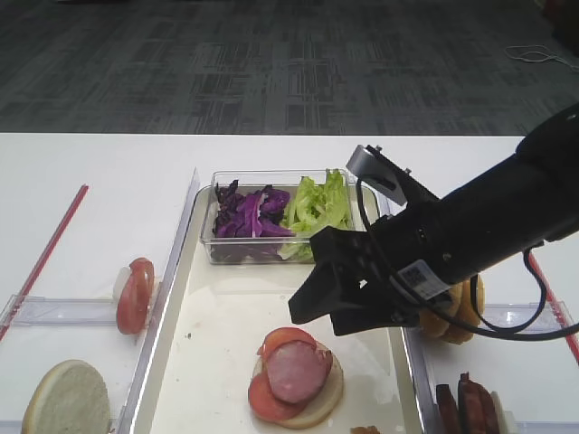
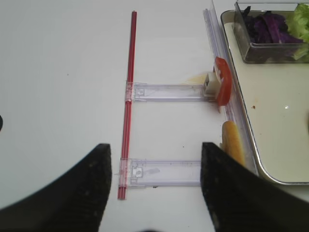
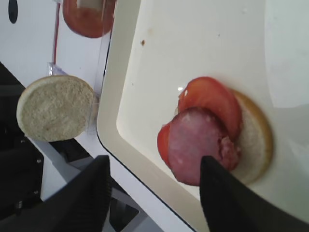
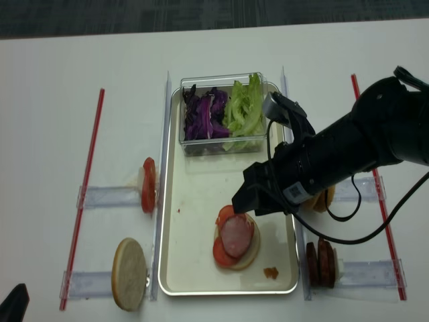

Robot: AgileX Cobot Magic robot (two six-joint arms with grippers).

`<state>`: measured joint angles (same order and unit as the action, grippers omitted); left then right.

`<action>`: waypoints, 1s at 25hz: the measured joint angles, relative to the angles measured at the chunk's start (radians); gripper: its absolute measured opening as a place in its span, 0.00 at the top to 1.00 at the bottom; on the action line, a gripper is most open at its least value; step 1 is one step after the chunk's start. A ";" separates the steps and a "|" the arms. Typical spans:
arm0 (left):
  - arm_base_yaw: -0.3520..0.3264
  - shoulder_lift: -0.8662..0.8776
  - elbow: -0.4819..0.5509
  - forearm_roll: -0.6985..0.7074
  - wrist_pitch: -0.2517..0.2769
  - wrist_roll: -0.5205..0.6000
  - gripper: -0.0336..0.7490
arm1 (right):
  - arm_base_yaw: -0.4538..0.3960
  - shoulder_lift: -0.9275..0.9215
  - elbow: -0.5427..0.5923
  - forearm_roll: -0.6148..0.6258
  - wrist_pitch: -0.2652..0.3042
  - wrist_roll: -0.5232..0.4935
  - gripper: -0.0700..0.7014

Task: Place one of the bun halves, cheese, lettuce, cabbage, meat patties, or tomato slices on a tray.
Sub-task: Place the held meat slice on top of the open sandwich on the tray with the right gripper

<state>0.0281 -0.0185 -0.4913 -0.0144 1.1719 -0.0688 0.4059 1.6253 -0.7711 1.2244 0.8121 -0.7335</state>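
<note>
Both right gripper (image 1: 321,303) fingers are standing apart, gripping nothing, hovering over the tray (image 1: 226,312) just above a meat patty (image 1: 295,372) lying on tomato slices (image 1: 271,398) and a bun half (image 1: 317,402). Left gripper (image 2: 152,186) fingers are spreading over the desk (image 2: 63,72).

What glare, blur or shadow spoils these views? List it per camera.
Exterior high: the tray mirrors the right gripper as a dim sheen. Right wrist: the fingers are close, dark and soft-edged, while the meat patty stays fairly sharp. Left wrist: the fingers are blurred black shapes.
</note>
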 joint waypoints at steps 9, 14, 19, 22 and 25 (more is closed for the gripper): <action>0.000 0.000 0.000 0.000 0.000 0.000 0.42 | 0.000 -0.075 0.000 -0.199 0.063 0.158 0.37; 0.000 0.000 0.000 0.000 0.000 0.000 0.42 | 0.000 -0.092 -0.017 -0.321 0.130 0.262 0.37; 0.000 0.000 0.000 0.000 0.000 0.000 0.42 | 0.000 -0.094 -0.063 -0.427 0.197 0.346 0.37; 0.000 0.000 0.000 0.000 0.000 0.000 0.42 | 0.000 -0.094 -0.106 -0.509 0.240 0.411 0.37; 0.000 0.000 0.000 0.000 0.000 0.000 0.42 | 0.000 -0.094 -0.159 -0.608 0.301 0.492 0.37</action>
<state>0.0281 -0.0185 -0.4913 -0.0144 1.1719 -0.0688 0.4059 1.5311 -0.9300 0.6166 1.1130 -0.2419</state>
